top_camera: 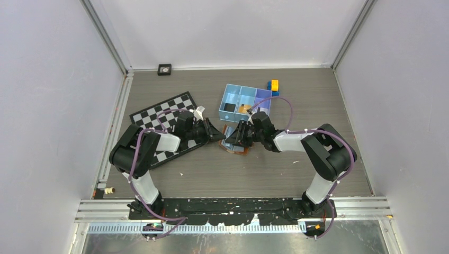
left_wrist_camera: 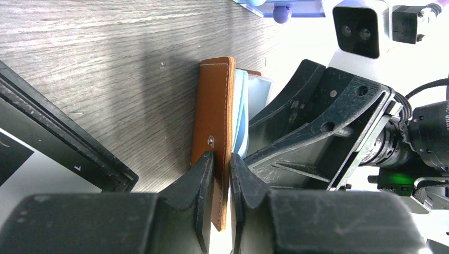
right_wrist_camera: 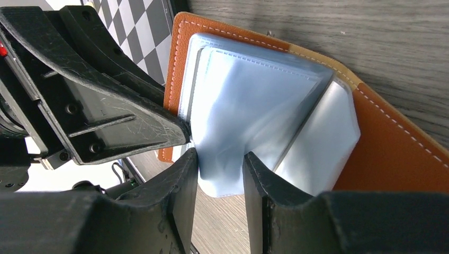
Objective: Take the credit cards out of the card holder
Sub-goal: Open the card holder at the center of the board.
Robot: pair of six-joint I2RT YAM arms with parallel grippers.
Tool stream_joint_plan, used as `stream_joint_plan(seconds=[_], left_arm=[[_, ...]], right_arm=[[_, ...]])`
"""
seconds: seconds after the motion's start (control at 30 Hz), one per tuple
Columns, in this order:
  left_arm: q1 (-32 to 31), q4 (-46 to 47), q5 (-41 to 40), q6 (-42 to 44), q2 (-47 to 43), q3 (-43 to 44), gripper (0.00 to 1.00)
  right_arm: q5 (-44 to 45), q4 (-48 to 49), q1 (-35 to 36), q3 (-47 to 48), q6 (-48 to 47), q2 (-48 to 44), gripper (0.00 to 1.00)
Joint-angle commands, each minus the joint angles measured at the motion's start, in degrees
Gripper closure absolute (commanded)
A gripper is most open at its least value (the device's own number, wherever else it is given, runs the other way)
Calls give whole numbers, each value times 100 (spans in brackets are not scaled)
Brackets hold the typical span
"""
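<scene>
1. The card holder lies open on the surface, just in front of the blue tray and directly between the two pincers.
2. In the left wrist view, its brown cover is seen nearly edge-on. The long side runs straight away from the fingertips toward the tray.
3. The left pincer is narrowed onto that cover, one finger on each face beside the small rivet. The holder reaches forward from the grip.
4. In the right wrist view, the holder is spread wide. One cover slants away to the right against the surface, with stitching along its border.
5. Pale blue sleeves fan out from the spine toward the right pincer.
6. The right pincer is part open at the lower edge of the sleeves, which show unpinched between its fingers.
7. Whether cards sit inside the sleeves cannot be told.
8. A chessboard lies under the left arm, beside the holder.
</scene>
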Motion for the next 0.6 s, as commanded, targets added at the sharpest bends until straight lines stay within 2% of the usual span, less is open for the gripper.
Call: stream_joint_plan(seconds=[0.0,0.17,0.37,0.57], left_arm=[[-71,-5,279,74,-27,92,85],[-71,-668,-50,473,-296,168,88],[-20,-770,-123,531,-349,153,97],[17,-865,-261,610,-535,92,98]], right_arm=[[364,-370,-4,103,-76,-47,77],[743,-780,-119,97,-134,-187,77],[864,-889,-175,58,-157,-320,78],[1747,-2026,-170,353,-544,-584,71]])
